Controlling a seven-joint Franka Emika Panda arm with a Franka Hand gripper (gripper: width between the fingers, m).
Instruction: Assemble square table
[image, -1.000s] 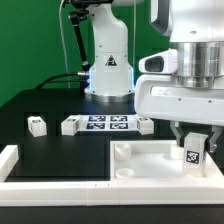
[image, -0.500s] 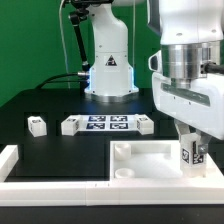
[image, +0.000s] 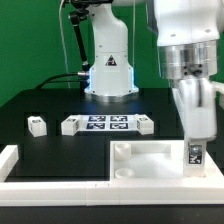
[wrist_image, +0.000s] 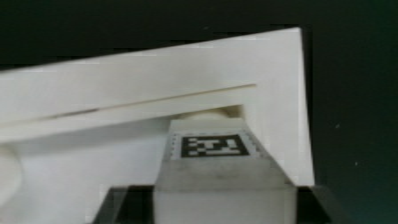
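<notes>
Exterior view, far left: a long white plastic border rail (image: 9, 158) lies along the near edge of the black table top (image: 60, 150).
Loose leg: a small white plastic block with a black-white tag (image: 37, 125) stands alone on the table, well apart from the panel.
Marker board: a thin flat white board carrying several tags (image: 106, 124) lies on the table to the right of the loose leg. A bulkier white tagged piece sits at each end; I cannot tell whether they touch it.
Arm base: a white rounded robot pedestal (image: 108, 62) stands behind the marker board.
Square panel: a large white plastic square table top (image: 150, 168) lies flat at the near right of the table, with a raised corner socket (image: 122, 152) showing on its left side.
Gripper: the two-finger claw (image: 196, 147) hangs over the right part of the square panel with its jaws partly closed, clamped on a part.
Held leg: a small white plastic block with a black-white tag (image: 196, 156) stands upright between the fingers, low over the panel near its right edge. Contact with the panel cannot be told.
Wrist view: the held leg sits between the two dark fingers, tag facing the camera. Beyond it is a corner of the square panel with a raised ridge, and black table past the edge. Whether the leg is seated cannot be told.
</notes>
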